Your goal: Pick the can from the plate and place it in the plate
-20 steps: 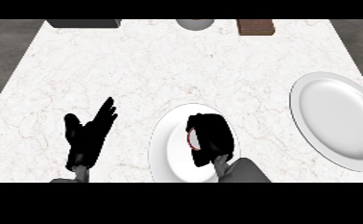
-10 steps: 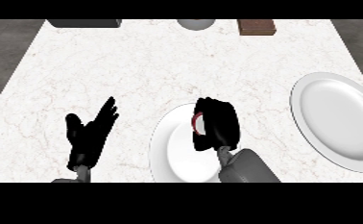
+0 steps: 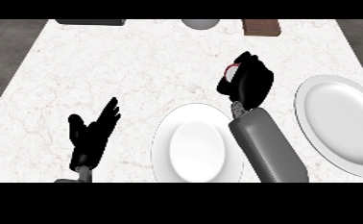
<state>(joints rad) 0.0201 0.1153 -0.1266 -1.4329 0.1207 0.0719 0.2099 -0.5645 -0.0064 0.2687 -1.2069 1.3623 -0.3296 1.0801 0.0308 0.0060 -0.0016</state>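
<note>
You see right hand (image 3: 248, 84) curled round the can (image 3: 230, 71), just beyond the near plate (image 3: 193, 147). Second plate (image 3: 334, 115) sits right of it. Left hand (image 3: 90, 134), fingers straight, rests left of it. Brown block (image 3: 260, 27) and grey bowl (image 3: 200, 23) lie far beyond.

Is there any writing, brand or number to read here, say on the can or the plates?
None can be read.
The red-and-white can, mostly hidden in the black right hand, shows no legible label.
The near white round plate and the right-side white plate are plain.

Single head view, steeply down onto counter (image 3: 142, 64)
</note>
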